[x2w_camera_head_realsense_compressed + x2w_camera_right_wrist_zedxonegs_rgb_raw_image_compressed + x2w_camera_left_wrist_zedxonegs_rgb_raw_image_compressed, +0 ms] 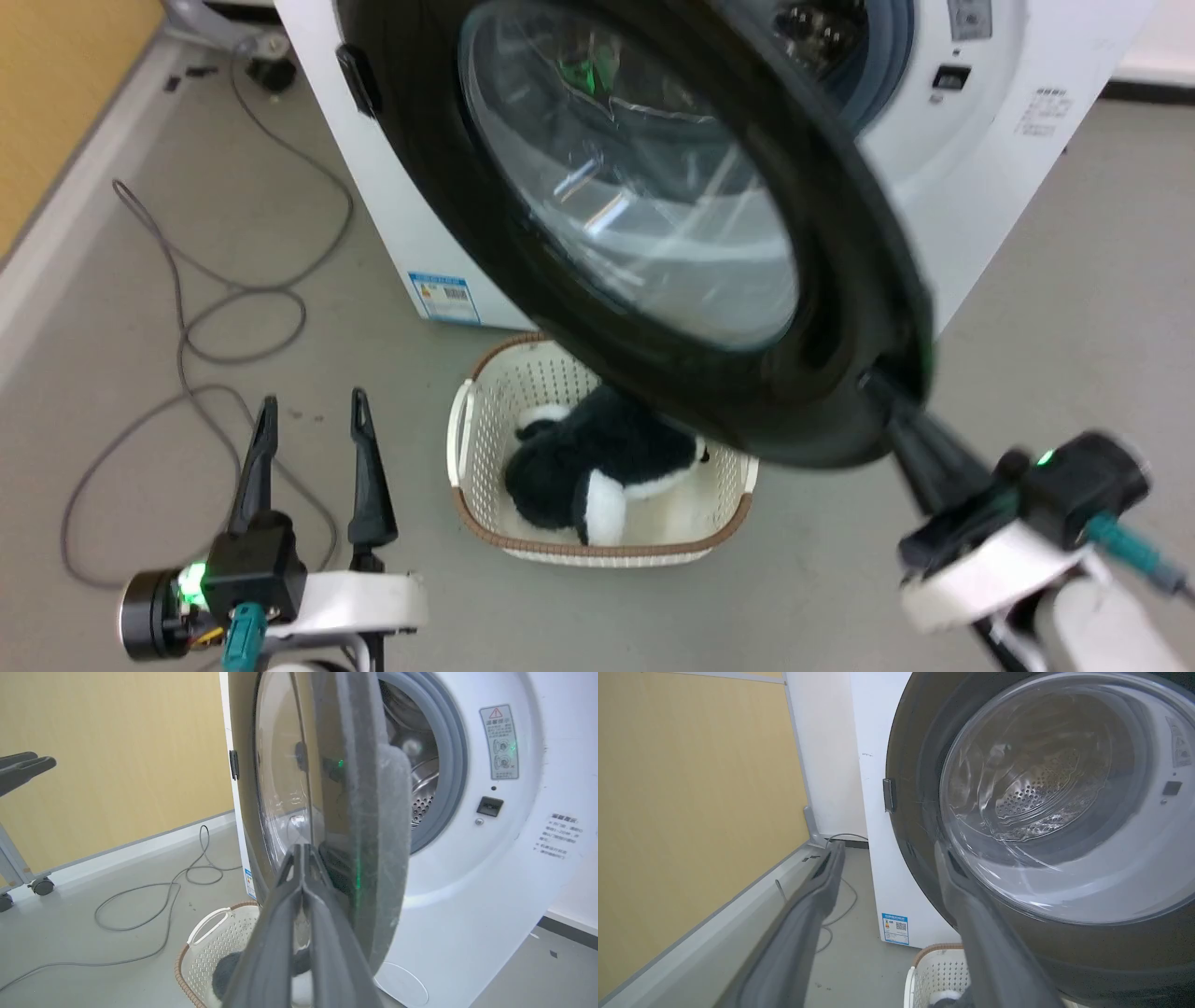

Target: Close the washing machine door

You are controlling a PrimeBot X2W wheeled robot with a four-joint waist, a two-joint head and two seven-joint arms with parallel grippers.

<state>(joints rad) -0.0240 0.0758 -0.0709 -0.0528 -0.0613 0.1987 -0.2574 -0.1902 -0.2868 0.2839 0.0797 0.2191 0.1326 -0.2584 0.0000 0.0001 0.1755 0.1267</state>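
Note:
The washing machine door stands swung out from the white washing machine, its glass bowl facing me. My right gripper is shut, its fingertips pressed against the door's lower black rim. In the right wrist view the joined fingers meet the door edge-on, with the grey gasket and steel drum behind. My left gripper hangs open over the floor at lower left, holding nothing. Its fingers point toward the door and the machine's side.
A cream perforated basket with a black-and-white plush toy sits on the floor under the door. Grey cables loop across the floor at left. A yellow wall runs along the left. A wheeled stand is beside it.

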